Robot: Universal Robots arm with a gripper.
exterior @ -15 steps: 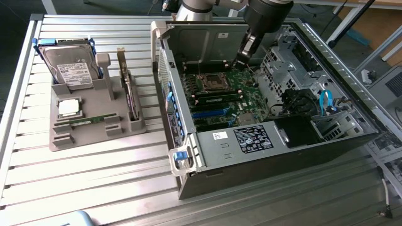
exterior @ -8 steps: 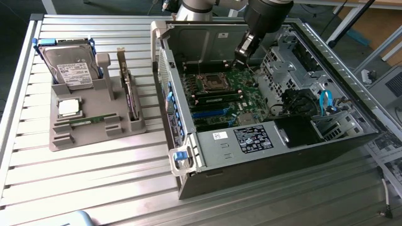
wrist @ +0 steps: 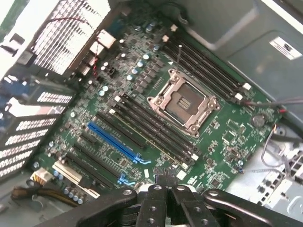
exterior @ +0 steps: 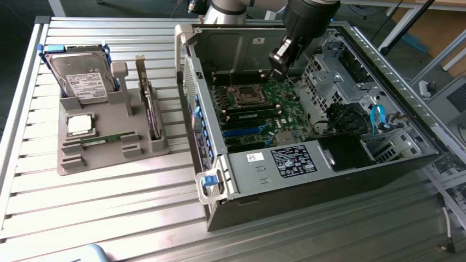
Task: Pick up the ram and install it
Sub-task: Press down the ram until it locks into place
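Note:
The ram (exterior: pixel 98 140) is a thin green stick lying flat in a slot of the grey holder (exterior: pixel 73 164) at the exterior view's left, in front of a silver processor chip (exterior: pixel 80 124). My gripper (exterior: pixel 280 57) hangs inside the open computer case (exterior: pixel 320 180), above the far part of the green motherboard (exterior: pixel 280 103), well away from the ram. From the wrist camera, the black fingers (wrist: pixel 154 201) stand pressed together, and the gripper (wrist: pixel 163 188) is shut with nothing visible between them. Below it lie the empty processor socket (wrist: pixel 182 101) and rows of long black memory slots (wrist: pixel 151 127).
The holder also carries a hard drive (exterior: pixel 84 76) in a blue frame and an upright dark expansion card (exterior: pixel 149 106). The case's walls, its drive cage (exterior: pixel 342 76) and blue cables (exterior: pixel 378 117) hem in the motherboard. The slatted metal table (exterior: pixel 109 213) stretches along the front.

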